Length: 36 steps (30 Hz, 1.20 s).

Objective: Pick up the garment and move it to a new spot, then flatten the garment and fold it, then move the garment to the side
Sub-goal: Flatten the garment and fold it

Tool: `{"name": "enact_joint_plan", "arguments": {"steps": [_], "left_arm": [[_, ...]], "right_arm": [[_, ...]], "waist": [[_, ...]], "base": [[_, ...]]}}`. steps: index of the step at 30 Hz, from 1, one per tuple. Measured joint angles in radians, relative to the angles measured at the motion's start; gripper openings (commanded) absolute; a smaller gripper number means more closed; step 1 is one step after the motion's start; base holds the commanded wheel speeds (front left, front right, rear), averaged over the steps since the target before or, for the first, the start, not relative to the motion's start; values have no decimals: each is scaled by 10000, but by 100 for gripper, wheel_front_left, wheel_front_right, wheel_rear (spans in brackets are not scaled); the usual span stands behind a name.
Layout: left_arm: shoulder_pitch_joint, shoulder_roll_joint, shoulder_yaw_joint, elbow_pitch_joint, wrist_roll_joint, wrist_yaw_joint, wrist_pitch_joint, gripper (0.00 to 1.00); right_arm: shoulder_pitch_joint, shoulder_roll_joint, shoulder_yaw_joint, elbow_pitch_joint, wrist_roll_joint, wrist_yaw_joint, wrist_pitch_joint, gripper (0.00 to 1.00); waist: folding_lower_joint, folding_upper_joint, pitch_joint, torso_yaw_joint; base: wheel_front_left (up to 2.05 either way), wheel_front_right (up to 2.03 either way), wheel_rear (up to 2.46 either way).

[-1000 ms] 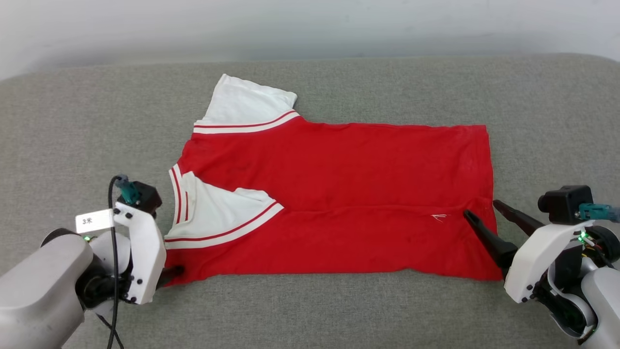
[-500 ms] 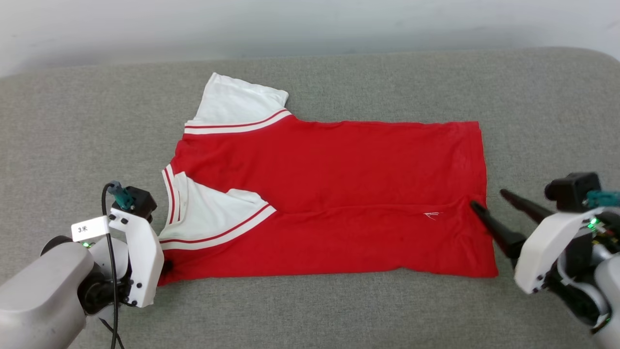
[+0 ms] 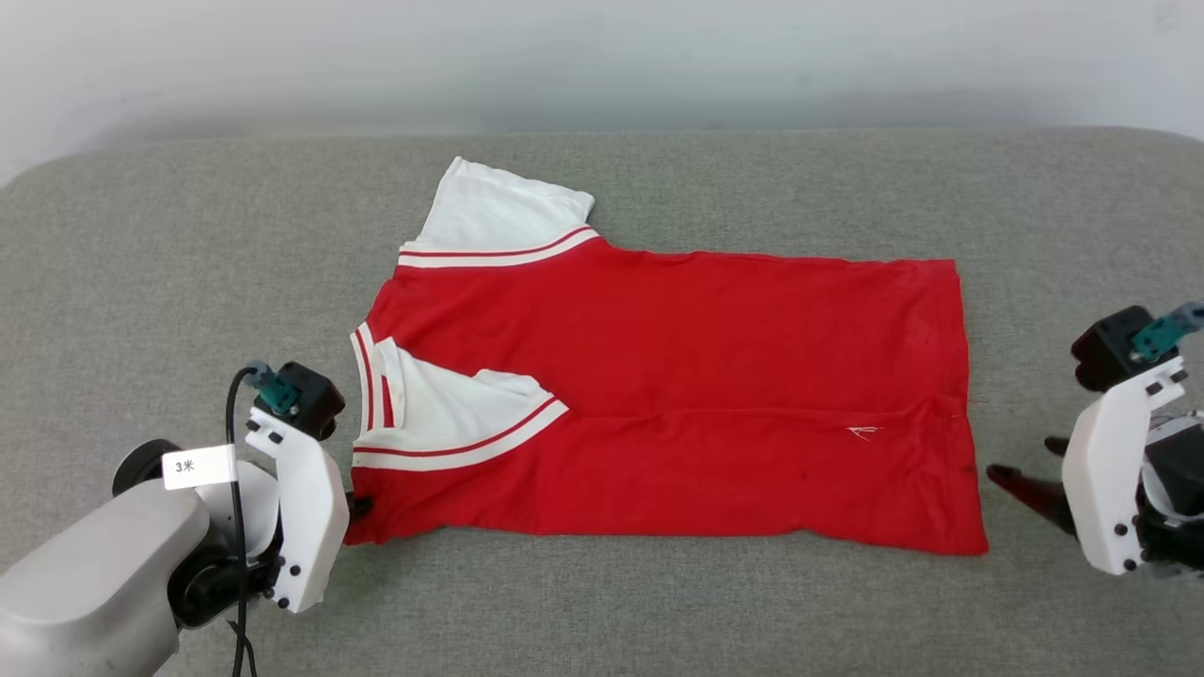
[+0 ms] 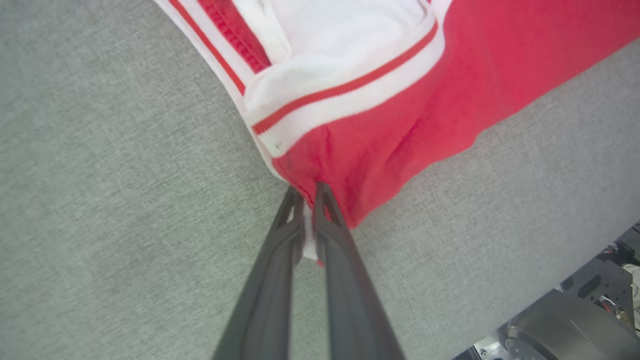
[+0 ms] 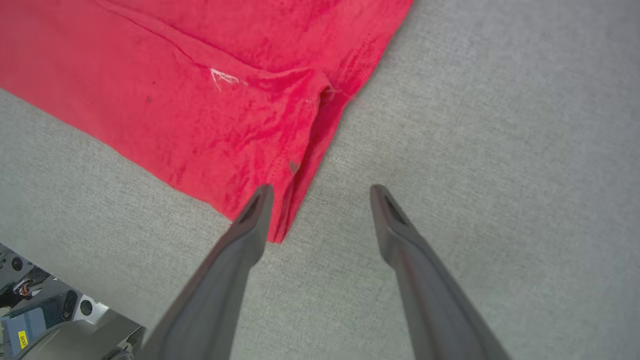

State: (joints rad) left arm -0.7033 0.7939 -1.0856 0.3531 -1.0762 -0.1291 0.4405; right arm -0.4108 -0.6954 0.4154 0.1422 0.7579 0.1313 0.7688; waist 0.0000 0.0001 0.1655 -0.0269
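Note:
The red garment (image 3: 677, 376) lies flat on the grey cushion, collar end to the left and hem to the right. One white sleeve sticks out at the back and the other is folded in onto the red. Its dark print is hidden. My left gripper (image 3: 356, 508) is shut on the near left corner; the left wrist view shows the fingers (image 4: 327, 220) pinching the red cloth (image 4: 400, 125). My right gripper (image 3: 1021, 458) stands open just right of the hem's near corner. In the right wrist view the right gripper (image 5: 322, 192) spans bare cushion beside the garment's edge (image 5: 175, 100).
The grey padded surface (image 3: 141, 310) runs wide on all sides of the shirt, with a pale wall behind it. Its near edge and parts of the robot's base (image 5: 45, 330) show in the wrist views.
The head camera has shifted. My right gripper has drawn back off the hem, to the right and nearer, still open. The left gripper has closed on the corner.

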Motion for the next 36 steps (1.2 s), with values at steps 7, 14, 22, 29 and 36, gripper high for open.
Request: {"name": "enact_joint_plan", "arguments": {"steps": [7,14,22,29,36], "left_arm": [[-278,-65,-29,-255,199,0,-92,0],[-445,-115,-40,-316,359,0,-205,0],[-437,-73,-46,-190,332,0,-407,0],[16,13,-40,-33,90,2,-723,0],[619,307,-42,-497,-196,161,-876,0]], "right_arm": [[95,585,151,537,-180,0,629,100],[254,1172,493,1553,-545,-2,295,100],[240,1243,924,2128,-360,-12,-713,28],[244,1133,1172,2146,261,-4,-1544,0],[956,412,1039,1323,807,-2,-1921,0]], "waist": [[0,0,272,208],[0,0,658,364],[0,0,801,347],[0,0,295,214],[0,0,-443,144]], "base": [[0,0,0],[0,0,0],[0,0,0],[0,0,0],[0,0,0]]}}
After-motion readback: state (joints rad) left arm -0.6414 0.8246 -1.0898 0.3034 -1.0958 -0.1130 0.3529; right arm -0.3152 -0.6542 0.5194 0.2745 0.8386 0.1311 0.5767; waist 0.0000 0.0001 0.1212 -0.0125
